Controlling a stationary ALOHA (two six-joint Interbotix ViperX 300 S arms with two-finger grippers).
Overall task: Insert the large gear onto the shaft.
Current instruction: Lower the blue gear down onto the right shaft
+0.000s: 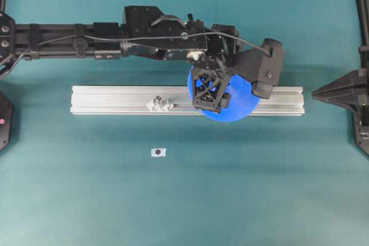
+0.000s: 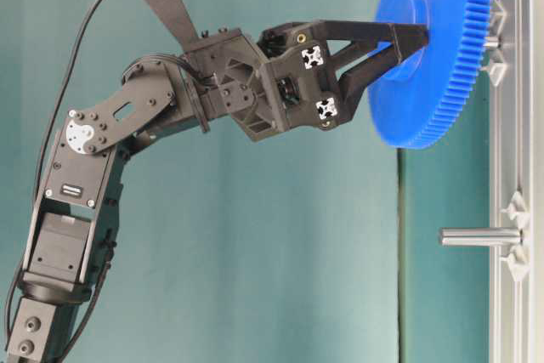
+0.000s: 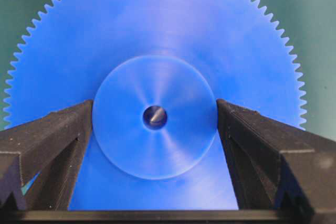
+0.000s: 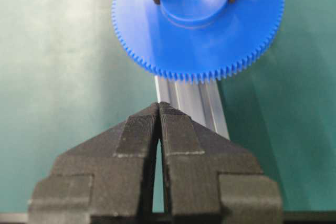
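- The wide bright-blue toothed plastic large gear [image 3: 157,24] sits over the right-hand stretch of the grooved aluminium rail [image 1: 115,101]. Its centre hole is threaded on the thin grey metal shaft [image 2: 493,41], whose tip shows recessed in the bore.
- My left gripper [image 3: 155,109] straddles the raised round hub [image 3: 126,145], with its black fingers [image 3: 63,129] at 9 and 3 o'clock of it. They stand wide, at the hub's edge, and I cannot tell whether they are pinching or just clear.
- The right gripper [image 4: 159,109] is parked at 3 o'clock, jaws pressed together.
- From table level, a bare stretch of pin shows between gear and mount, so I judge seating unfinished.
- I'd keep the gear face square to the pin, press straight along it without rocking, and release only once it bottoms out.
- The spare grey pin [image 2: 480,236], at 9 o'clock along the rail, should stay untouched.
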